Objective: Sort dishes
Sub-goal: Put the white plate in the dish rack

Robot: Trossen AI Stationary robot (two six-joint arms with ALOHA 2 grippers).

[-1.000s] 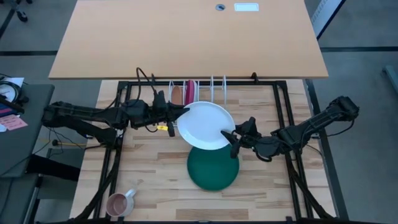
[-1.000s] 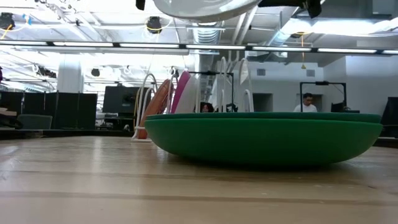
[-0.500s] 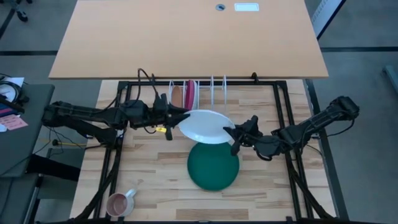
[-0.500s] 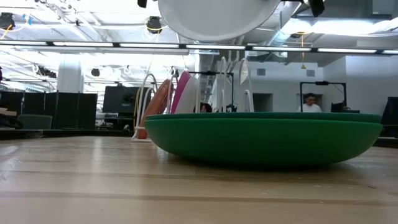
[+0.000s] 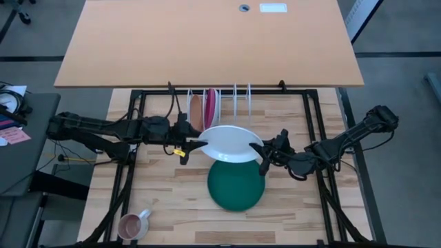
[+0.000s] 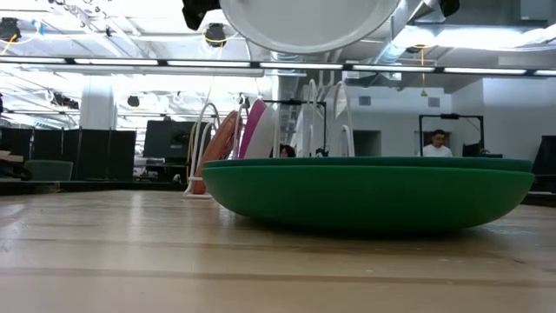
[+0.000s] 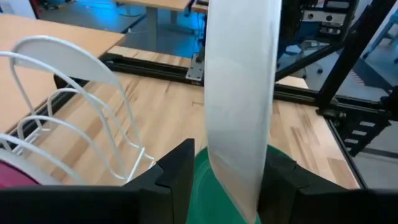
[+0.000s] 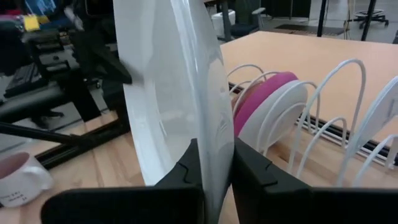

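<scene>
A white plate (image 5: pixel 231 142) hangs tilted above the dark green plate (image 5: pixel 236 184), which lies flat on the table. My right gripper (image 5: pixel 264 155) is shut on the white plate's right rim. My left gripper (image 5: pixel 191 146) is open, its fingers (image 7: pixel 180 177) on either side of the plate's left rim (image 7: pixel 239 143), with a gap showing beside one finger. In the white wire rack (image 5: pixel 219 102) stand an orange-brown plate (image 5: pixel 196 107), a magenta plate (image 8: pixel 268 92) and another white plate (image 8: pixel 277 118), all on edge. My right gripper pinches the white plate's rim (image 8: pixel 214 134) between its two fingers, one on each face. The fingers come nearly level from the table's right side. The plate is lifted clear above the green plate, tilted steeply toward upright. My left gripper: I cannot tell whether a finger touches the rim.
A pink mug (image 5: pixel 131 224) stands near the table's front left corner. The rack's free wire slots (image 5: pixel 242 96) are to the right of the racked plates. A large tan tabletop (image 5: pixel 207 41) lies beyond the far edge. A person (image 6: pixel 437 143) stands far off in the room.
The white plate has tipped from nearly flat toward upright, its underside turning toward the table's near edge, and has stayed above the green plate. My right gripper has shut on its right rim. My left gripper has tipped downward at the left rim.
</scene>
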